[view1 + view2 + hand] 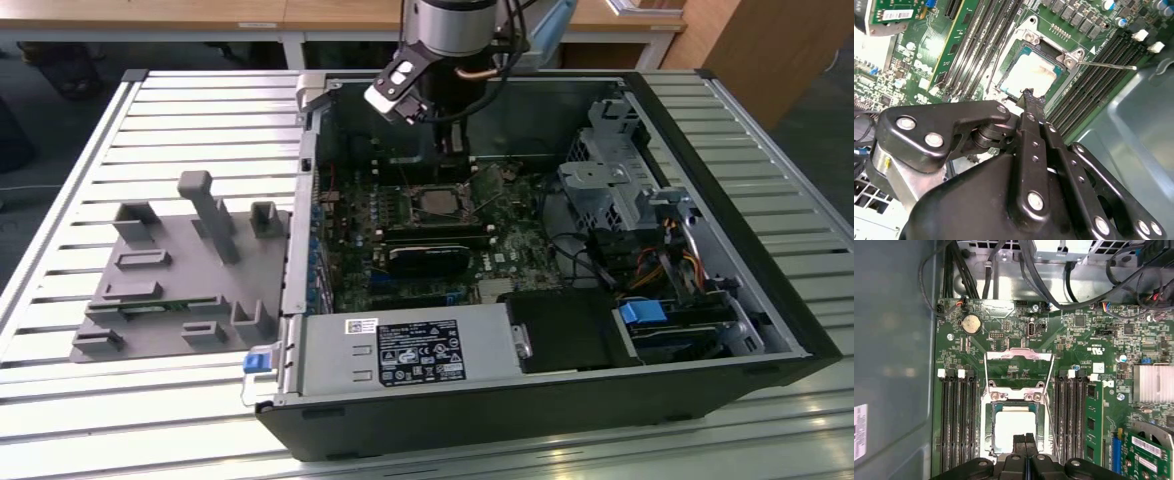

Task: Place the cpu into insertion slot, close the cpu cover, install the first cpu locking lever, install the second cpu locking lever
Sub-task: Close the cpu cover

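Placement of the cpu [1011,426] looks finished: it lies flat in the socket [438,203] on the motherboard [1079,340], dull metal top facing up, sunk within the socket's frame rather than propped on an edge. Being close to square, it has no real long axis. Its sides run parallel to the socket walls and to the memory slots [956,420] flanking it on both sides, which is how it must sit for the contacts beneath to meet. The cpu cover [1016,355] stands raised from the socket edge opposite the gripper [1024,441], its window showing the board behind. The chip is therefore bare from above and, by my reading, nothing clamps it yet. A thin locking lever [1106,64] juts free to one side in the second wrist view, unlatched, which fits a cover that is up. The gripper hangs over the edge of the chip farthest from the raised cover. In both wrist views its two fingers are pressed together with only a hairline seam between them and nothing gripped. Their joined tip hangs clear above the chip's rim, not touching it. In the exterior view the arm [447,30] stands near vertical over the open computer case [747,300], a posture suited to pressing straight down.
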`<act>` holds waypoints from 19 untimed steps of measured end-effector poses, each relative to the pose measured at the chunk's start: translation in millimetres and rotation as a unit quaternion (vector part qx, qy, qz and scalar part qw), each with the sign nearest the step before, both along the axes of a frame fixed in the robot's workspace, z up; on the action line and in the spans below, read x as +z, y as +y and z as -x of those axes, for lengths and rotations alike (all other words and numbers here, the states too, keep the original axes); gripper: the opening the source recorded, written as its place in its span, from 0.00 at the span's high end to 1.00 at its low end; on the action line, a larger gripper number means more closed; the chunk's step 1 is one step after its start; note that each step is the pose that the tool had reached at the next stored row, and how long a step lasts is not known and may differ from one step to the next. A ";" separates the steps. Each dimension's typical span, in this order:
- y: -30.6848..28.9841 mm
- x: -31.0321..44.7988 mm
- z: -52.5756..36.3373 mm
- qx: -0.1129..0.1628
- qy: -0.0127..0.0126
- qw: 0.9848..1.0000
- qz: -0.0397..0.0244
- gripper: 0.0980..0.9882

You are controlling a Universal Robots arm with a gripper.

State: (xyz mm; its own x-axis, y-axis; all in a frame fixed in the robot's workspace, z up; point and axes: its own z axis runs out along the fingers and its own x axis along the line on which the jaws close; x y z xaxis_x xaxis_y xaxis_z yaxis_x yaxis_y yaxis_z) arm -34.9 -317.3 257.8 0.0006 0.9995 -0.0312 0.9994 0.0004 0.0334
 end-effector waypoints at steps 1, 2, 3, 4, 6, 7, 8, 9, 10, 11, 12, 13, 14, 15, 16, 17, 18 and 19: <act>0.0 2.4 0.0 0.000 0.000 1.000 0.000 0.97; 0.0 4.6 0.0 0.000 0.000 1.000 0.000 0.97; 0.0 6.7 0.0 0.000 0.000 1.000 0.000 0.97; 0.0 8.7 0.0 0.000 0.000 1.000 0.000 0.97; 0.0 10.7 0.0 0.000 0.000 1.000 0.000 0.97; -0.4 10.7 -0.1 0.000 0.000 1.000 0.000 0.97; -1.2 10.8 0.0 -0.001 0.000 1.000 0.000 0.97; -2.6 10.8 0.0 -0.001 0.000 1.000 0.000 0.97; -4.5 10.8 0.0 -0.002 0.000 1.000 0.000 0.97; -6.7 10.8 0.0 -0.002 0.000 1.000 0.000 0.97; -8.8 10.8 0.0 -0.003 0.000 1.000 0.000 0.97; -10.3 10.8 0.0 -0.003 0.000 1.000 0.000 0.97; -11.2 10.8 0.0 -0.004 0.000 1.000 0.000 0.97; -11.5 10.7 -0.2 -0.004 0.000 1.000 0.000 0.97; -11.5 10.7 -1.6 -0.004 0.000 1.000 0.000 0.97; -11.5 10.7 -4.0 -0.004 0.000 1.000 0.000 0.97; -11.5 10.7 -7.0 -0.004 0.000 1.000 0.000 0.97; -11.6 10.7 -10.2 -0.004 0.000 1.000 0.000 0.97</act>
